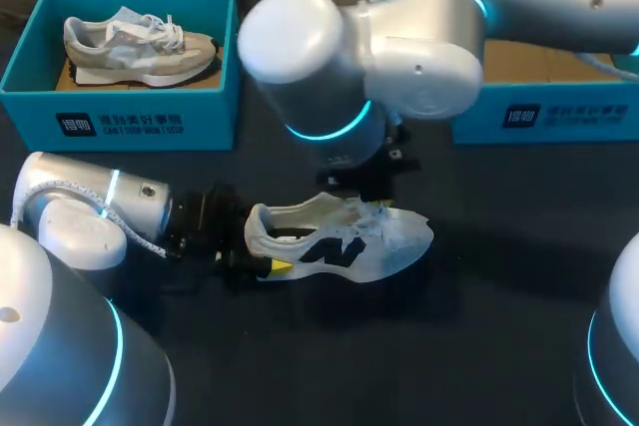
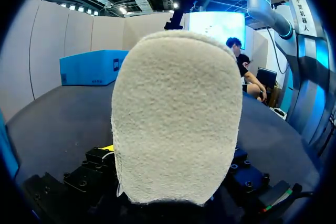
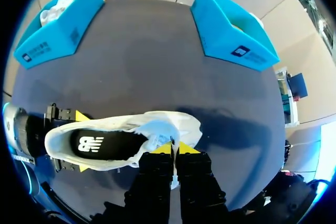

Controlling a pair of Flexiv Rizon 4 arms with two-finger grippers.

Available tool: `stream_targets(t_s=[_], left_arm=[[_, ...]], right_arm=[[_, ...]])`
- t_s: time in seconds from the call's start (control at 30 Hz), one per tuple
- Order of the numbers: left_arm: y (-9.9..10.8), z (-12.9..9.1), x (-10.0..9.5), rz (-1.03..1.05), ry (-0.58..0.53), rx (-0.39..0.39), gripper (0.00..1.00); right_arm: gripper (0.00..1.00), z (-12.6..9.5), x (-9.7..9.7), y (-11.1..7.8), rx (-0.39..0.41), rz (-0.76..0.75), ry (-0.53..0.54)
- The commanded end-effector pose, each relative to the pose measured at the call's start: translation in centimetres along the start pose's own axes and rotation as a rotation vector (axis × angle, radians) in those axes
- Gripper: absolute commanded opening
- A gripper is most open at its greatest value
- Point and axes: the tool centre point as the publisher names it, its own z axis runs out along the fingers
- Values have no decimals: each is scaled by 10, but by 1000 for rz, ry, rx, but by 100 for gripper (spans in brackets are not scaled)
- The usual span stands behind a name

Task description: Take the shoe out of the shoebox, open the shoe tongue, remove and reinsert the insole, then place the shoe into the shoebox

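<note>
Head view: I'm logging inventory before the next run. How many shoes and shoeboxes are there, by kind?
Shoes: 2 (grey shoe in the left shoebox, white shoe on the table)
Shoeboxes: 2 (left shoebox, right shoebox)
Total: 4

— Left side?
— My left arm (image 1: 95, 202) comes in low from the left, forearm lying near level over the counter (image 1: 479, 346), wrist aimed right. Left fingers (image 3: 80, 116) spread wide, one yellow tip on each side of the shoe (image 1: 344, 246) heel, both touching.
— Right side?
— My right arm (image 1: 419, 42) enters from the upper right, elbow bulked over mid-counter, wrist pointing straight down. Right fingers (image 3: 163, 149) nearly together, pinching the shoe's tongue.
</note>
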Motion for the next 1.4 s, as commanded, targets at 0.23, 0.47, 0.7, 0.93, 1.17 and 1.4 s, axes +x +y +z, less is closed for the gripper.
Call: stream_targets(t_s=[0.23,0.47,0.7,0.93,1.17,1.4], left_arm=[[2,4,-3,0,3,-1,0],[2,4,-3,0,3,-1,0],[2,4,-3,0,3,-1,0],[2,4,-3,0,3,-1,0],[2,4,-3,0,3,-1,0],[2,4,-3,0,3,-1,0]], right_arm=[[0,33,-13,-8,29,13,-35],[0,66,-10,-15,27,29,-116],[25,86,-11,-20,51,72,-115],[64,75,-11,-19,43,93,-128],[100,34,-16,-7,-34,99,-135],[100,-1,-4,16,-135,24,-66]])
